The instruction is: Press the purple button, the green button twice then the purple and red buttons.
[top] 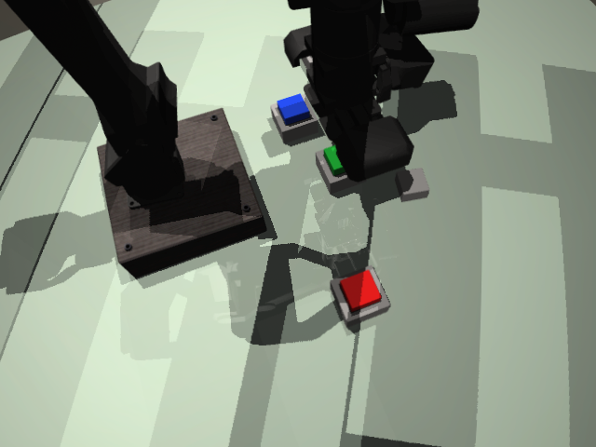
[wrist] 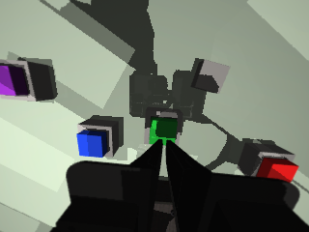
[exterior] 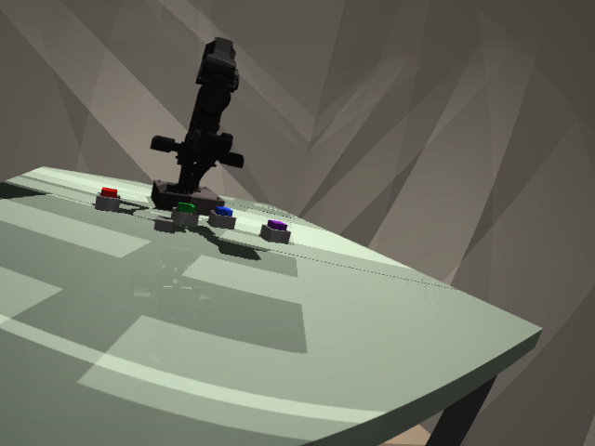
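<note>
1. We had the gripper (top: 355, 170) (exterior: 189, 188) (wrist: 163, 143) clenched, its fingertips drawn together with nothing between them, a sound shape for pressing.
2. The green button (top: 333, 161) (exterior: 186, 207) (wrist: 163, 130) stood on the tabletop (top: 423, 336) (exterior: 384, 335) (wrist: 241, 29), beneath the fingertips. Its cap showed above its housing, and in the exterior view the tips looked a little above it.
3. We judged the step in hand to be one of the two green presses, but we could not tell which, so our count needed care.
4. To press well, we needed the closed tips centred over the cap, then a straight, firm descent until it bottomed out. A slanted push might have caught the housing rim.
5. Between the green presses, we needed to lift enough for the cap to spring fully back; a half release might not have counted as two.
6. The blue button (top: 293, 108) (exterior: 223, 211) (wrist: 92, 144) sat near on one side and the grey block (top: 418, 184) (exterior: 164, 224) (wrist: 214, 76) near on another, so sideways travel called for height.
7. The purple button (exterior: 277, 224) (wrist: 12, 79) lay beyond the blue one, and the red button (top: 360, 290) (exterior: 109, 192) (wrist: 277, 170) stood apart on the opposite side. After both green presses, we needed purple, then red.
</note>
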Robot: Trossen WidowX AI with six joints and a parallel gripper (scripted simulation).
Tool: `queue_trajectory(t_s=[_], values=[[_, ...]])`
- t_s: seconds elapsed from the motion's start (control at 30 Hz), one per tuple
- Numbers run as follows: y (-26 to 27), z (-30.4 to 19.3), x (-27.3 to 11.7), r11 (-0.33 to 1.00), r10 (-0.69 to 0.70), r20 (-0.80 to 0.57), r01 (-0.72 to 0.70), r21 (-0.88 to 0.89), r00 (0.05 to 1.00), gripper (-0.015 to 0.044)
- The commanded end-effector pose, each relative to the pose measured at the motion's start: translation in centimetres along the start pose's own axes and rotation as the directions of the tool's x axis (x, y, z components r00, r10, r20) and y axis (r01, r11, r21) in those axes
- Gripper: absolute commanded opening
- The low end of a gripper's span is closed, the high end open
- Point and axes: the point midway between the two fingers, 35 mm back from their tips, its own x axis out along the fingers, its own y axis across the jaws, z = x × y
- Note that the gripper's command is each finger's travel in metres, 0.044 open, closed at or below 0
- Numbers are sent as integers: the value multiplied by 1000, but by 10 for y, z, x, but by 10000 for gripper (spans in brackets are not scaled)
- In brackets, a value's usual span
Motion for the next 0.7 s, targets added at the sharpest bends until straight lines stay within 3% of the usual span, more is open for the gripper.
queue_trajectory(t_s=[0.0, 0.13, 0.37, 0.67], values=[[0, 2, -20, 1000, 3, 4, -3, -2, 1000, 20], [0, 1, -63, 1000, 3, 4, -3, -2, 1000, 20], [7, 5, -65, 1000, 4, 4, -4, -1, 1000, 20], [113, 45, -68, 1000, 24, 3, -24, 9, 1000, 20]])
